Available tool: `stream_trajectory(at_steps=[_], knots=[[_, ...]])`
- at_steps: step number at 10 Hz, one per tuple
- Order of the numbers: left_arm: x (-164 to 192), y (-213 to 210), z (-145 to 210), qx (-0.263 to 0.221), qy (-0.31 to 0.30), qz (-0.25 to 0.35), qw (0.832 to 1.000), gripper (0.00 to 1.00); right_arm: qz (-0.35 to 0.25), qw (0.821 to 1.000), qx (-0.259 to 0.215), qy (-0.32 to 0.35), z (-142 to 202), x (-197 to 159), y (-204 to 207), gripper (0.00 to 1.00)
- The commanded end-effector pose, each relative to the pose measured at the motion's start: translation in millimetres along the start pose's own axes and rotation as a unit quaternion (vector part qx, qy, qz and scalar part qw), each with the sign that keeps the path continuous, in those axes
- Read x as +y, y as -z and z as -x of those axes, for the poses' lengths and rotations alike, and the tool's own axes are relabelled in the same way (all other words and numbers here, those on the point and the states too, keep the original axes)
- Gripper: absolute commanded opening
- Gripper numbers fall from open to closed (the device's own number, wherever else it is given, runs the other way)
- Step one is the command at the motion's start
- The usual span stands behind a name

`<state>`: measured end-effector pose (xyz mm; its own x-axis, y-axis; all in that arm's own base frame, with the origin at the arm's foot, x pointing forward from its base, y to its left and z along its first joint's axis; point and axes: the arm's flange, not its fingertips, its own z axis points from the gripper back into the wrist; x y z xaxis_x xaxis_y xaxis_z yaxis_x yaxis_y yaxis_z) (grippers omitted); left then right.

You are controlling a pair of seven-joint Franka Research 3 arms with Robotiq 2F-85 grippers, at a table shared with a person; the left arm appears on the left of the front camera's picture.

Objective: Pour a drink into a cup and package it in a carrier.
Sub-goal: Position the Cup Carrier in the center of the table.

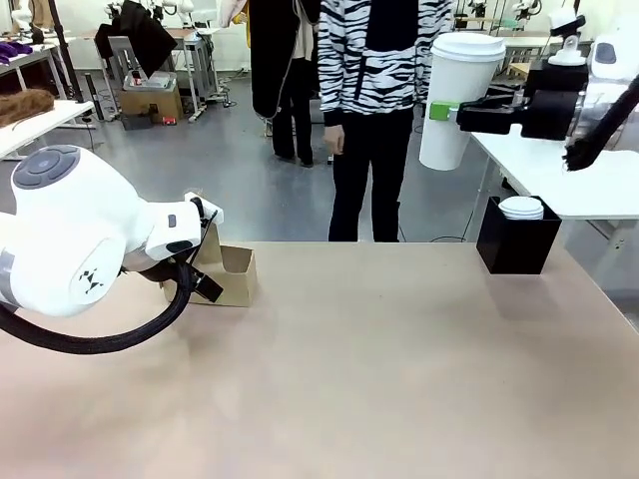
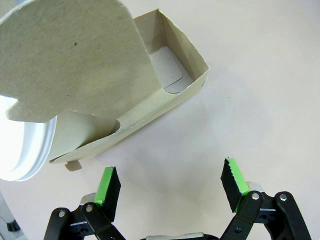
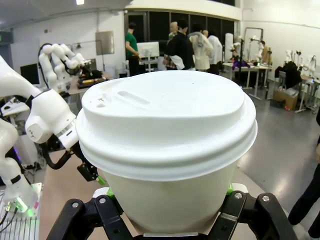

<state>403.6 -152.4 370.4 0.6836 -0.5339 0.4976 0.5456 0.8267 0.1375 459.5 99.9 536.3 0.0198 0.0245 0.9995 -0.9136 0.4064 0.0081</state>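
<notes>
The brown cardboard carrier (image 2: 170,95) stands on the table at the left, its handle panel (image 2: 70,60) upright. One slot holds a white-lidded paper cup (image 2: 72,135); the other slot is empty. My left gripper (image 2: 171,182) hovers open just beside the carrier, with nothing between its green pads. In the front view the carrier (image 1: 232,276) peeks out behind my left arm. My right gripper (image 1: 449,110) is raised at the upper right, shut on a second white-lidded cup (image 1: 461,100), which looms large in the right wrist view (image 3: 167,150). The press jug with the drink is out of view.
A black box (image 1: 517,244) topped with white lids stands at the table's far right. A person in a striped top (image 1: 384,60) stands beyond the far edge. The tan table (image 1: 379,379) stretches wide between carrier and box.
</notes>
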Motion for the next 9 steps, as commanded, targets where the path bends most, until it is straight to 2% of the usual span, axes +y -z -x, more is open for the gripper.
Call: stream_trajectory(at_steps=[1, 6, 7, 9], knots=[[1, 0, 0, 0.0, -0.001, 0.001, 1.0, 1.0, -0.002, 1.0, -0.011, -0.012, -7, -2, 4, 0.8], [0, 0, 0, 0.0, 0.0, 0.0, 1.0, 1.0, -0.002, 1.0, -0.011, -0.012, -7, -2, 4, 0.8], [-1, -25, -14, 0.002, -0.014, -0.019, 1.0, 1.0, -0.002, 1.0, -0.011, -0.012, -7, -2, 4, 0.8], [2, -65, -33, 0.031, -0.075, -0.011, 0.997, 1.0, -0.002, 1.0, -0.011, -0.012, -7, -2, 4, 0.8]])
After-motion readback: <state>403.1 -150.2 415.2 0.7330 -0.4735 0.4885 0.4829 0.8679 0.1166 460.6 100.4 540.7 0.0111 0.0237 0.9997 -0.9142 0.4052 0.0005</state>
